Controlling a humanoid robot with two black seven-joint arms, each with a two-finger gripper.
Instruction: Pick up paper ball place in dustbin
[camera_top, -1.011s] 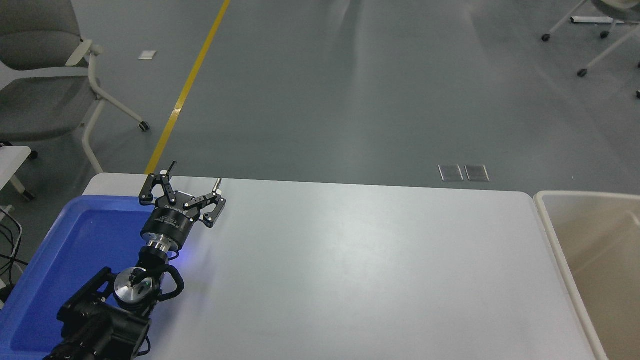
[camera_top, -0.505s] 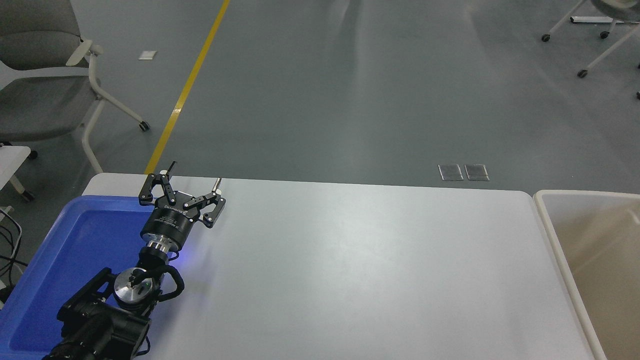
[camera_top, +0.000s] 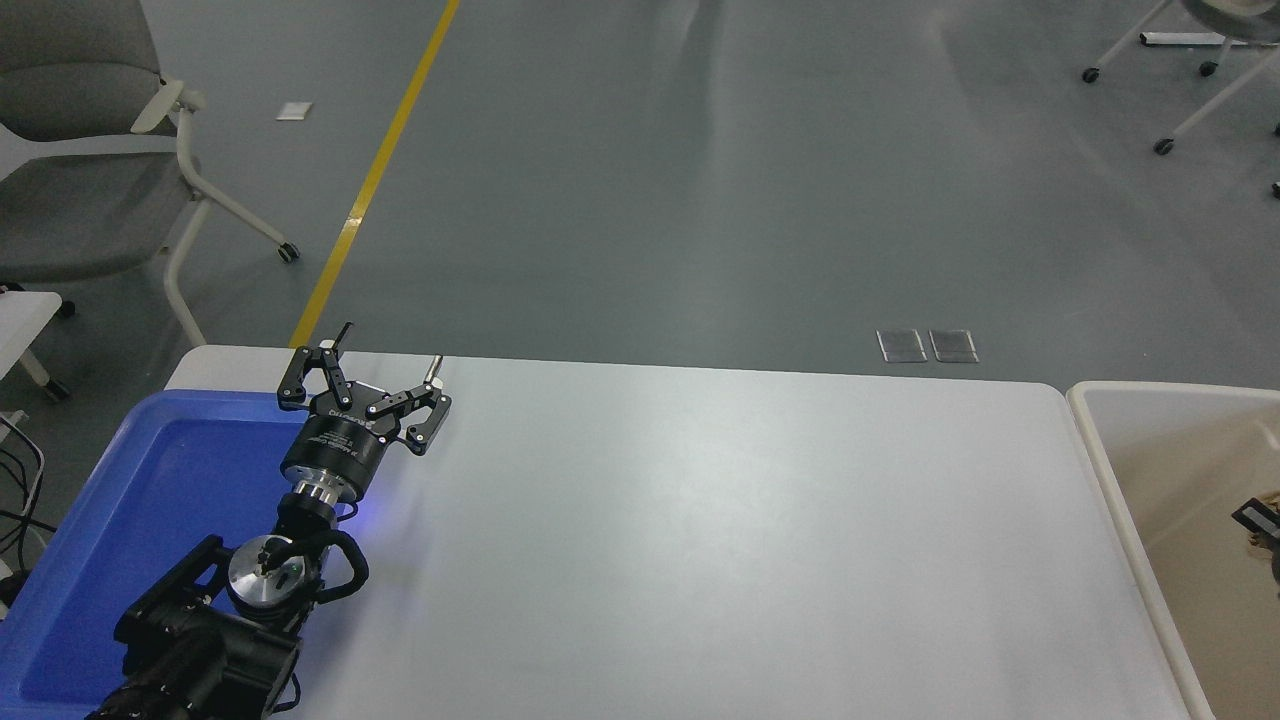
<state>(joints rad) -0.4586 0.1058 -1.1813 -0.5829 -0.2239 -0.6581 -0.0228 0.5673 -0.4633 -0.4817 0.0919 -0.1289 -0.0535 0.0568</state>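
Single high head cam, fwd-down over table (camera_top: 700, 520).

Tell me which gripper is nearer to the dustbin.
Right. The right gripper is just entering at the picture's right edge, over the dustbin. The left gripper is parked far across the table, over the blue tray.

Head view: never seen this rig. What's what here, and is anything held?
One camera sits high on the robot, looking forward and down over a white table. The black arm at lower left ends in the left pincer, open and empty, parked over the edge of a blue tray. At the right edge is the cream dustbin; a small dark part pokes in over it, likely the right arm, too little to tell its state. A bit of the paper ball is visible beside it.
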